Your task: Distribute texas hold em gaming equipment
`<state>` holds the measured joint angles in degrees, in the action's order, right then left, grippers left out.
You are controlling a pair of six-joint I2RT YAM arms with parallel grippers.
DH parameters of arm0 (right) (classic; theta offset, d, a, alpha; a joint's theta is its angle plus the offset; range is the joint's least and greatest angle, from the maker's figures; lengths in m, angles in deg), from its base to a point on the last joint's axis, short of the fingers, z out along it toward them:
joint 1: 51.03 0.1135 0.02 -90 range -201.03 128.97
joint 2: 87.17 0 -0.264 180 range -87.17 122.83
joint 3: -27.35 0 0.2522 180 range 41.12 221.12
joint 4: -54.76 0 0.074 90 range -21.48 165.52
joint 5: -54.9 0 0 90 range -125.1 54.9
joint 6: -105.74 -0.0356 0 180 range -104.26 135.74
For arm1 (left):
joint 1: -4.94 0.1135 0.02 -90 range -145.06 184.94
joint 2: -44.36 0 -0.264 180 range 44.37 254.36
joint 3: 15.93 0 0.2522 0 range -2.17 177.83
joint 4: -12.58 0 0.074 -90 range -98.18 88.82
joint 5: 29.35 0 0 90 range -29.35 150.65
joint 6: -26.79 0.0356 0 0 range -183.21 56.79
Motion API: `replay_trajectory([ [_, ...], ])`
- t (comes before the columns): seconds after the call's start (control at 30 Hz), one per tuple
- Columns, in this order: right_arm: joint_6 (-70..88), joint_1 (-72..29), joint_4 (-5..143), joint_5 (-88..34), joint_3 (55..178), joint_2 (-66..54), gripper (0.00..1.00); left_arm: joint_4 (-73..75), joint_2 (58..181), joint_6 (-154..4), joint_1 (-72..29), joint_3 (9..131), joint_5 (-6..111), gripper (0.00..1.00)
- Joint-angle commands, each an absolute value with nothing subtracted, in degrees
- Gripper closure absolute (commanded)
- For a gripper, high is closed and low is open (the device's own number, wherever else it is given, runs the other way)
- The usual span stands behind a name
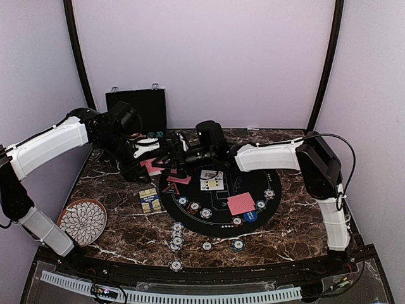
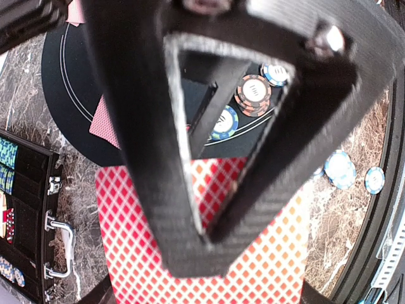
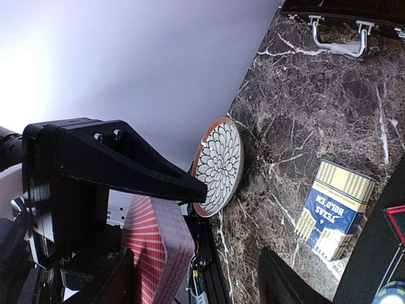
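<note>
Gripping a stack of red-backed diamond-patterned playing cards (image 2: 209, 253), the left gripper (image 1: 154, 163) is clamped tight on the deck, held above the brown marble-patterned tabletop (image 1: 285, 237) near the back edge of the round black felt mat (image 1: 190, 218). The right gripper (image 3: 202, 253) faces that deck with fingers partly apart and nothing visibly between them. 2 face-up cards (image 1: 211, 180) and striped-edge poker chips (image 1: 205, 213) lie on the mat; more chips (image 1: 177, 240) rest on the marble in front. Risk, as a judgement: if the right fingers close on several cards together, or off the deck's edge, cards could fan out and spill, scattering onto chips already placed.
</note>
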<state>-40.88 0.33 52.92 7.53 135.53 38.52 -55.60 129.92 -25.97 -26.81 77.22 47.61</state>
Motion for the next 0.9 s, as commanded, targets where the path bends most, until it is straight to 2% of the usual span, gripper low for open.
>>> replay_trajectory([
  [0.0,-38.4,-0.7,57.0,6.1,133.1,36.4,0.36,-56.3,127.4,-25.3,-26.6,78.4,46.7,1.00],
  [0.17,-37.6,-0.7,58.3,6.1,132.7,35.3,0.40,-56.2,127.4,-25.3,-26.6,78.1,46.8,1.00],
  [0.57,-41.7,-0.3,53.4,6.9,130.0,30.7,0.64,-55.1,127.4,-25.3,-26.6,76.9,47.9,1.00],
  [0.77,-43.0,0.7,52.3,7.6,130.3,31.0,0.65,-55.0,127.5,-25.3,-26.6,76.8,48.2,1.00],
  [0.87,-43.7,0.7,51.5,7.9,130.2,31.2,0.70,-55.1,127.5,-25.3,-26.6,76.7,48.2,1.00],
])
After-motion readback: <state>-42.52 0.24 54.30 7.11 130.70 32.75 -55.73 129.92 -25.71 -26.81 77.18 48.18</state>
